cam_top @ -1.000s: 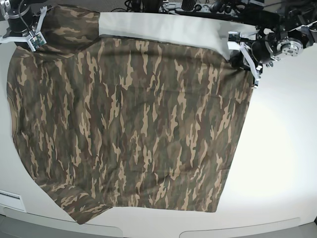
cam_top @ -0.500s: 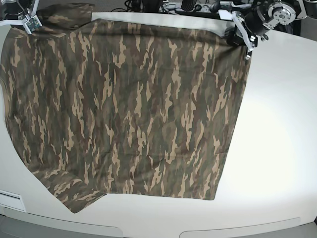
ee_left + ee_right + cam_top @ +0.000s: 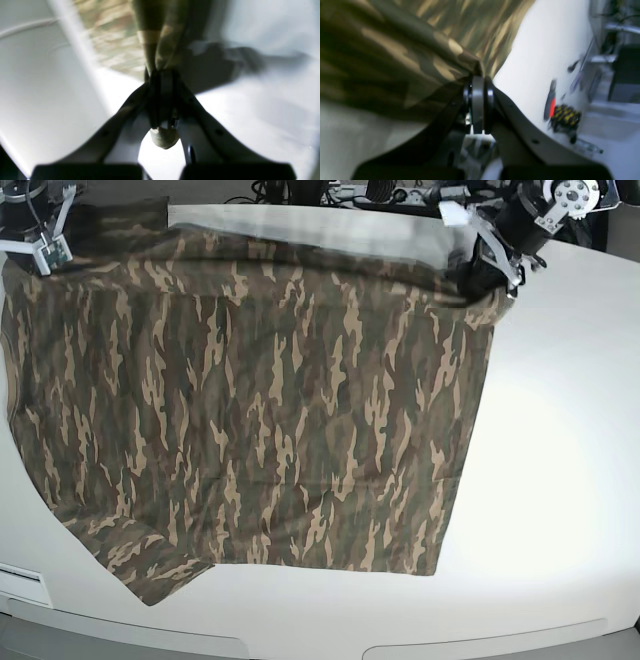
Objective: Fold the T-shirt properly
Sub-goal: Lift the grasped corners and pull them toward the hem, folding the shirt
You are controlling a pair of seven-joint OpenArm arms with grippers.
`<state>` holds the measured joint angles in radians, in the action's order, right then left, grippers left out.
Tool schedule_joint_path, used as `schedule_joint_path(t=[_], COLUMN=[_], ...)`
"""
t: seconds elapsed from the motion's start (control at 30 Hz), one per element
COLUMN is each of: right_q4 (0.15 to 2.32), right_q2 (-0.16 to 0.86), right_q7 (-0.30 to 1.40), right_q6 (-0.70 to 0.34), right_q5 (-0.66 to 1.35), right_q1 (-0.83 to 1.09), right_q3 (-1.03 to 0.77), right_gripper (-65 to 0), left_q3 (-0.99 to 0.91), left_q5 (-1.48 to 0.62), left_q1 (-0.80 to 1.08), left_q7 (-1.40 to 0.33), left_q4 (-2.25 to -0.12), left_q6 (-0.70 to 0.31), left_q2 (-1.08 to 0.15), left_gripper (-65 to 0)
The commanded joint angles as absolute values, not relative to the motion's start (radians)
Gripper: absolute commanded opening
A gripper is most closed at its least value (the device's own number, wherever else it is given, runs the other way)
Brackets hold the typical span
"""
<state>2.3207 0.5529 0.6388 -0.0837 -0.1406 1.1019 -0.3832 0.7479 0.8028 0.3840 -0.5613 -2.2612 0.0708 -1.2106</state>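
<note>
Base view: one T-shirt (image 3: 250,410), two tools, left (image 3: 490,265), right (image 3: 45,250), apparently clamping it.

The base view looks steeply down from above on the whole desk (image 3: 560,480), both arms at its far edge. Each wrist view sits just behind its own claw, looking along the fingers, very near and blurred. All three share the shirt (image 3: 260,410); the wrist views perhaps only its far corners.
</note>
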Motion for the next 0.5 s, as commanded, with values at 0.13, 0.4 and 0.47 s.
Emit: schedule_joint_path(t=[0.13,0.4,0.47], right_q4=[2.336,2.231,2.172], right_q2=[0.567,0.572,0.586], right_q7=[0.585,0.550,0.550], right_q6=[-0.159,-0.275,-0.291], right_q5=[-0.083,0.067,0.103], right_q1=[0.940,0.681,0.628], right_q3=[-0.393,-0.393,-0.393], right_gripper=[-65.0,-65.0,-65.0], left_q3=[0.538,0.475,0.475], left_q5=[0.593,0.379,0.379], left_q1=[0.333,0.144,0.099], left_q7=[-0.379,-0.214,-0.176], left_q4=[-2.259,-2.065,-1.991], left_q6=[0.051,-0.074,-0.080], left_q2=[-1.137,-1.003,-0.980], left_gripper=[-65.0,-65.0,-65.0])
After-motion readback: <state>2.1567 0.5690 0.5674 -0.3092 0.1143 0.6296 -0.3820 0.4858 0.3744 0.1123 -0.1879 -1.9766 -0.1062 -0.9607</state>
